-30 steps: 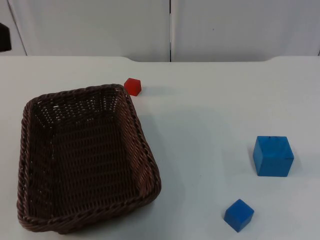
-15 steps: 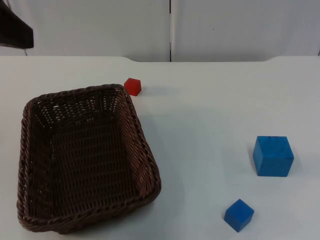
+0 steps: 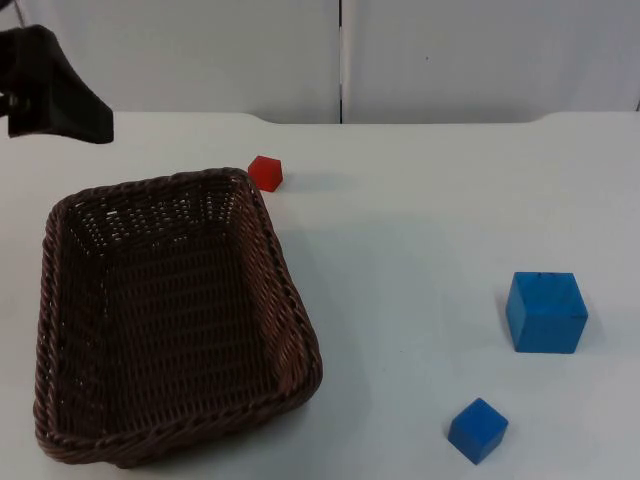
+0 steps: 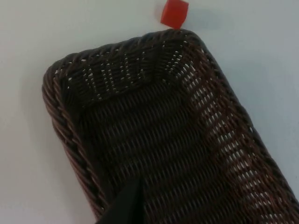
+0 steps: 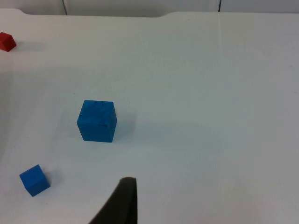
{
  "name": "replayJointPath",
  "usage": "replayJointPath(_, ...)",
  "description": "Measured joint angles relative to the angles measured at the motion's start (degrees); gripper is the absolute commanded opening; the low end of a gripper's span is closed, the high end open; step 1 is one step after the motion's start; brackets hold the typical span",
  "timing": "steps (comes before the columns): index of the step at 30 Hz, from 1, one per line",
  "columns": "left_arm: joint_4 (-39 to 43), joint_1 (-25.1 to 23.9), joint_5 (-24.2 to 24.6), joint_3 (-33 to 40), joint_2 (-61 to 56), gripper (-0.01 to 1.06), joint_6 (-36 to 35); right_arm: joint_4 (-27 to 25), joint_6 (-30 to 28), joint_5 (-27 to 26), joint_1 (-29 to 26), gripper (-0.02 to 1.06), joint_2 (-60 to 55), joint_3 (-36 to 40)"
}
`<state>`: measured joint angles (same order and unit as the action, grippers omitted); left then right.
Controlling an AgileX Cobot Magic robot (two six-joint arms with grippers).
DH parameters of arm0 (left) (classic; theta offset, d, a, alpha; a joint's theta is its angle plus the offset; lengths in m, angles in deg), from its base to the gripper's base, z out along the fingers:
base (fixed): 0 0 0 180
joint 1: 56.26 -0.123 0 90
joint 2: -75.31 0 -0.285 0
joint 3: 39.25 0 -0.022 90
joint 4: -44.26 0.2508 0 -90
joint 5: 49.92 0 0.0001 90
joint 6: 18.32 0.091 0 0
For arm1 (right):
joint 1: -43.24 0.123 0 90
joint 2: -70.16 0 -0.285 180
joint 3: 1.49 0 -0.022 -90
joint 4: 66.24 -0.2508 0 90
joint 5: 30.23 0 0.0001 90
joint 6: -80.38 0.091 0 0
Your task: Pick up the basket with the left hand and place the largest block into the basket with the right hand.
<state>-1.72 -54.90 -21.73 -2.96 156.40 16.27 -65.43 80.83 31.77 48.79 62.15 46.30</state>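
Since a second ago my left arm has swung further in from the partition side, and from the top view I put the left gripper (image 3: 60, 105) beyond the basket's (image 3: 170, 320) far-left corner, apart from it; whether its jaws stand apart I cannot tell. Nothing else has shifted. The left wrist view looks down on the basket's far rim, with the red block (image 4: 174, 13) just past its far corner. The right wrist view, that arm waiting, shows the large blue block (image 5: 96, 121) well away from the basket, the small blue block (image 5: 34, 180) nearer me. I judge the reach for the basket underway; next I must bring the fingers onto its rim.
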Motion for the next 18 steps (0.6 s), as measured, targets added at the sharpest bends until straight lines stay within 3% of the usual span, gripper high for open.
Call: replayJointPath(18,-0.28,0.0,-9.62,-0.29,16.27,1.05,-4.53,0.0,0.0,0.0,0.0,1.05,0.0,0.0)
